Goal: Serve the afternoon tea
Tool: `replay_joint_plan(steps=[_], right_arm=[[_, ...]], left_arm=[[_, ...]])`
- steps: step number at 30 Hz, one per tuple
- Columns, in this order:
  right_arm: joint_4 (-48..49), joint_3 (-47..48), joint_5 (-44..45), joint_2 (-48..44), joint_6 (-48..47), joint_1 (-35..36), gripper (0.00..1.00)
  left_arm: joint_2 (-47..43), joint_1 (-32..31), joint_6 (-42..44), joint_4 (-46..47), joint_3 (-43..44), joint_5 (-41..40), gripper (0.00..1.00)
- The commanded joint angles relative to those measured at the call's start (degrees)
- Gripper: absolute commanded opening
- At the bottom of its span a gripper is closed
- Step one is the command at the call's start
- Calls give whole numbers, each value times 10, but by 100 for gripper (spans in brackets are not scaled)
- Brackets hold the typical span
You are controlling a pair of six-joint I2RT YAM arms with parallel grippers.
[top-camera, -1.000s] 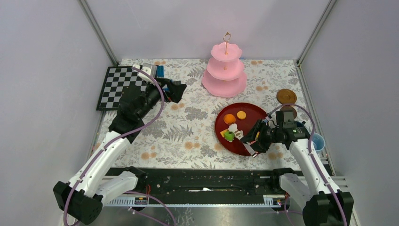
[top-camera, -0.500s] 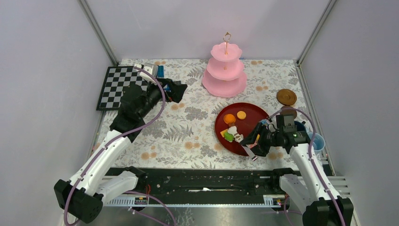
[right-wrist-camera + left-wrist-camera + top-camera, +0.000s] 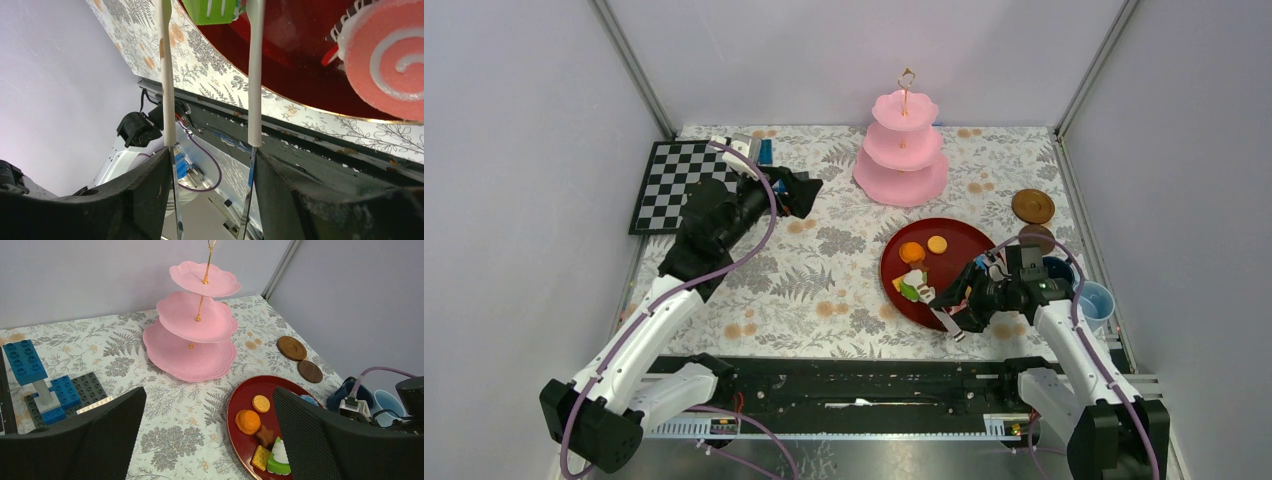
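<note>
Since a second earlier, right gripper (image 3: 970, 296) had slid toward 7 o'clock, clenched on tongs (image 3: 166, 75) whose tips bracketed the green cake (image 3: 910, 291) at 8 o'clock on the tray (image 3: 959, 235). Squeezing gently, then lifting straight, looked wisest before heading for the stand (image 3: 902, 165) at 11 o'clock.

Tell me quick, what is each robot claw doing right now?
Left gripper: jaws open, holding nothing.
Right gripper: jaws closed on the white tongs.
</note>
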Motion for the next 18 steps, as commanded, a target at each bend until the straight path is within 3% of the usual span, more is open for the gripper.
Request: replay_joint_plan(steps=[1,8,18], right_arm=[[43,-8,-29,14,13,0,63],[64,-7,-32,35,11,0,59],[39,7,-11,20,4,0,37]], left_arm=[[2,-2,-6,30,24,11,99],[2,-2,-5,31,24,11,99],[5,-2,-4,30,24,10,99]])
